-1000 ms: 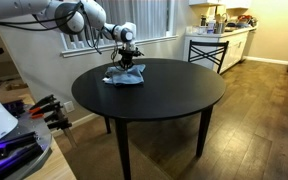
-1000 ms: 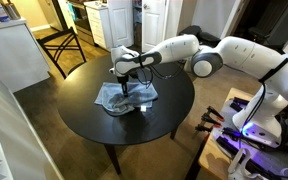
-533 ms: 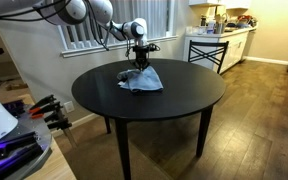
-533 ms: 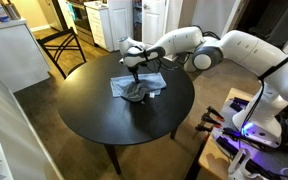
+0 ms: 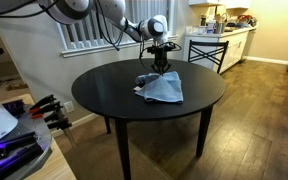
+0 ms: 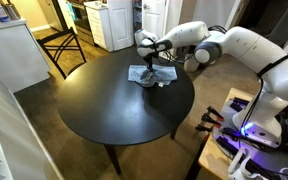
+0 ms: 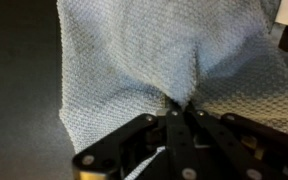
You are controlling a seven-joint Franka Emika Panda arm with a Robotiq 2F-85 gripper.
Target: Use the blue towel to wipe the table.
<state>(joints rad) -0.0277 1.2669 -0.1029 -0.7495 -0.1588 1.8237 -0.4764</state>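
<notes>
The blue towel (image 5: 162,89) lies rumpled on the round black table (image 5: 104,95), near its far right part. It also shows in an exterior view (image 6: 152,75) toward the table's far edge. My gripper (image 5: 161,68) points straight down onto the towel and is shut, pinching a bunched fold of it. In the wrist view the towel (image 7: 164,50) fills most of the frame, and the closed fingers (image 7: 181,112) clamp a ridge of cloth between their tips. In the exterior view the gripper (image 6: 150,68) presses on the towel.
A black metal-framed chair (image 5: 206,50) stands behind the table near the kitchen counter (image 5: 229,40). A chair (image 6: 59,45) and white cabinets (image 6: 14,55) stand beyond the table. Robot electronics and cables (image 5: 14,135) sit at the near side.
My gripper has dragged the towel across the tabletop, from the middle back area toward the far right edge. The jaws have stayed shut on the cloth.
</notes>
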